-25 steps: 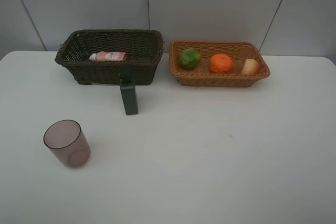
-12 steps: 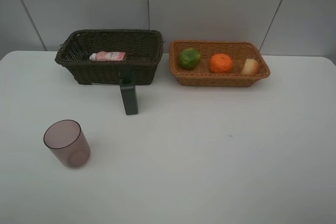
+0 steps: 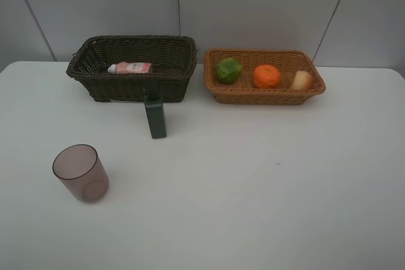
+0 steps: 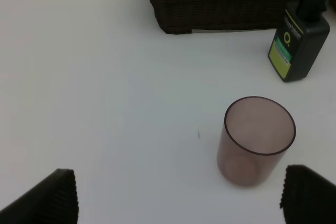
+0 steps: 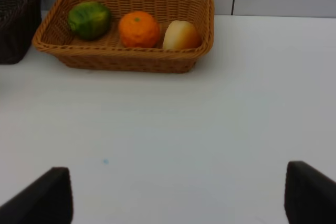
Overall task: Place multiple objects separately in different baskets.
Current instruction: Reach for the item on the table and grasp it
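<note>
Lime (image 3: 228, 69), mandarin (image 3: 266, 76) and pale fruit (image 3: 302, 80) sit in the tan basket (image 3: 266, 97). Pink bottle (image 3: 130, 67) lies in the dark basket (image 3: 126, 88), green bottle (image 3: 155, 117) upright just in front, mauve cup (image 3: 80, 172) well apart. Left gripper (image 4: 181, 195) and right gripper (image 5: 181, 195) spread wide.

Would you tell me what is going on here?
A two-armed robot is sorting things into baskets, and nothing is held: the left gripper and right gripper hang open above the table. The lime, mandarin and a pale fruit lie in the tan basket, the pink bottle in the dark basket. The green bottle and the mauve cup stand unsorted on the table.
</note>
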Motion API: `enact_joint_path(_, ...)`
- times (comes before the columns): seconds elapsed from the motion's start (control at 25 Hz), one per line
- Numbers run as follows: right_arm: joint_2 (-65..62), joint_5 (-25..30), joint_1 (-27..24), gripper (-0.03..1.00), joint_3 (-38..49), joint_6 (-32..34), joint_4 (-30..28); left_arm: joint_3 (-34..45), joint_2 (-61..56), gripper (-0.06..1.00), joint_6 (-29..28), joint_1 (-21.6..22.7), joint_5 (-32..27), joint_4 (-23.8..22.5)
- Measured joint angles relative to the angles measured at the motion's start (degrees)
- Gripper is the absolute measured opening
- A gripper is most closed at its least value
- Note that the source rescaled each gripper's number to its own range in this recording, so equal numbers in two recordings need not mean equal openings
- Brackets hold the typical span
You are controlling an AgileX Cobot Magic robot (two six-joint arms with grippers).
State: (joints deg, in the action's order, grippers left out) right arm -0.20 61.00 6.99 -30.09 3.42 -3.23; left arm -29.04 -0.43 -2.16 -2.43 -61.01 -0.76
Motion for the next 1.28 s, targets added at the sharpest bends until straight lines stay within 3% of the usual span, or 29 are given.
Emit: enact_joint_path(1.28,0.0,0.0,0.0,0.73,0.05,0.0,0.0,0.0,0.0,1.0,0.0,0.0,0.0,0.0)
